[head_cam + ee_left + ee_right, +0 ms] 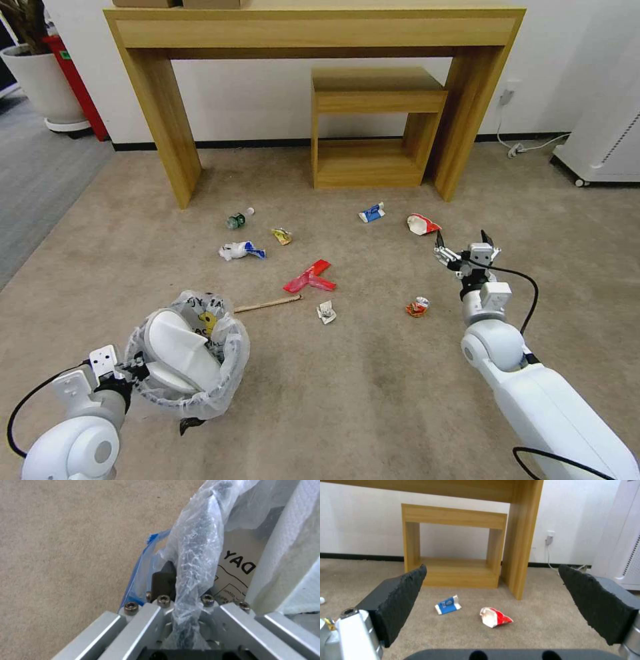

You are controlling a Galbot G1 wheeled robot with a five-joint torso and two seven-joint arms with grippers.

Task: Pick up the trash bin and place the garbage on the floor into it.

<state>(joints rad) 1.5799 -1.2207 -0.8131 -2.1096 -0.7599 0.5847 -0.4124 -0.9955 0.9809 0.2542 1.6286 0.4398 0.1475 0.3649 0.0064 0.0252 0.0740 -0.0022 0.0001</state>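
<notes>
Here the left claw [137, 370] is clamped on the bagged rim of the bin [190, 393], holding it low at the robot's left above the floor [373, 387]. In the left wrist view the plastic bag [196, 545] runs between the closed fingers. 2 white slippers [175, 347] sit inside the bin. The right claw [463, 250] hangs with its pads [398, 602] spread wide and nothing between them, just short of a red-white wrapper [423, 225] and a blue-white tube [372, 213]. A crumpled orange wrapper lies just left of the right arm. Litter on the carpet between the arms: red paper [310, 277], a stick [267, 305], a paper wad [326, 311], a bottle [238, 219].
</notes>
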